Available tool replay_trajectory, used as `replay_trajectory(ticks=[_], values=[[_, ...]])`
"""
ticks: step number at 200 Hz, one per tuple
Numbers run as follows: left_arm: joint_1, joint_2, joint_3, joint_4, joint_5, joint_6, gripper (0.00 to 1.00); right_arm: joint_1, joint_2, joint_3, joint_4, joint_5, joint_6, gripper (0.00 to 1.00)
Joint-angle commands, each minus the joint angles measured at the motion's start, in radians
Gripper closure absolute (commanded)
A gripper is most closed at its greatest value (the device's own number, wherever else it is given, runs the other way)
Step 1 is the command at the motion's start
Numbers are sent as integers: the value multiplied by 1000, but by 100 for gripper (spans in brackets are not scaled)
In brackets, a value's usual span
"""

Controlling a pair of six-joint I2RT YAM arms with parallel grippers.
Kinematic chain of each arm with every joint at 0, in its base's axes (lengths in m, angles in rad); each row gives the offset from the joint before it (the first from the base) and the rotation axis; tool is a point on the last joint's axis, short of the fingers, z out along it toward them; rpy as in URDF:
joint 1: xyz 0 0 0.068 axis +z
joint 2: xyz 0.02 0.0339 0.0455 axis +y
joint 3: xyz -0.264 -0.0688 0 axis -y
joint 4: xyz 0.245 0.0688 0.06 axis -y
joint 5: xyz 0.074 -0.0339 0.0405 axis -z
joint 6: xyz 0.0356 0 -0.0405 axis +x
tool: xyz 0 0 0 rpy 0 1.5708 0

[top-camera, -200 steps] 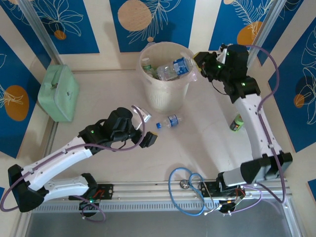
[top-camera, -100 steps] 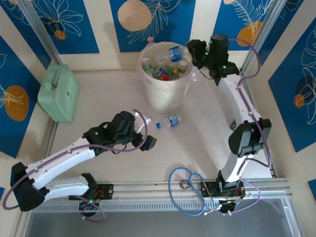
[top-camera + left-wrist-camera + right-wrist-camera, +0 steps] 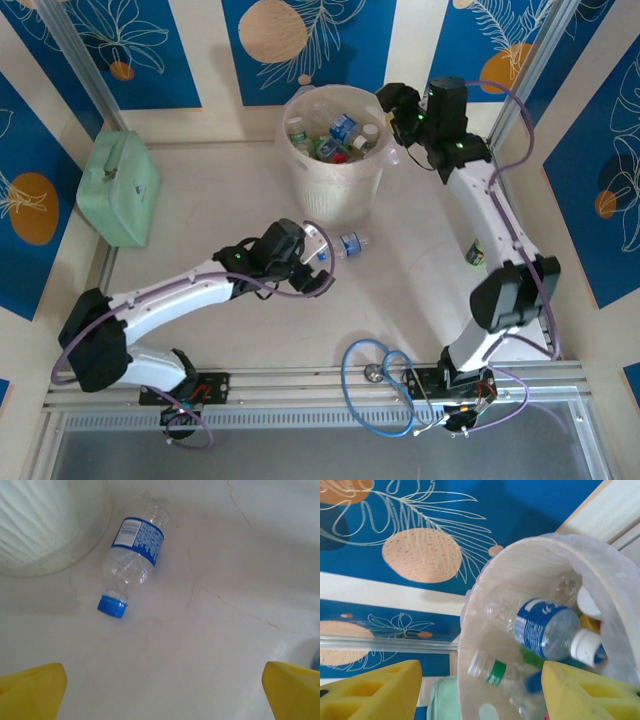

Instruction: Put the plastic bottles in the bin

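Most of the bottles (image 3: 338,135) lay down in the bin (image 3: 335,195), heaped too thick to count! Two were left out on the table (image 3: 200,200): a clear bottle (image 3: 345,243) on its side just beside the bin's foot, and a green bottle (image 3: 480,250) over by the right arm, partly hidden behind it. The left pincer (image 3: 320,262) hung wide apart right by the clear bottle, gripping nothing. The right pincer (image 3: 395,105) hovered at the bin's rim, fingers apart, empty too.
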Motion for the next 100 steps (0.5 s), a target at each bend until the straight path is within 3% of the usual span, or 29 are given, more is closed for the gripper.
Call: replay_trajectory(ticks=[1,29,65,100], values=[[11,64,33,120,-13,81,1,-5,-184,-83,-31,-19,-81,35],[17,145,17,240,36,152,3,-4,-390,-263,-99,-46,-138,35],[51,223,-68,515,94,182,4,4,-658,-501,-219,-66,-169,35],[158,277,-146,748,252,59,6,-7,-888,-695,-384,-80,-162,35]])
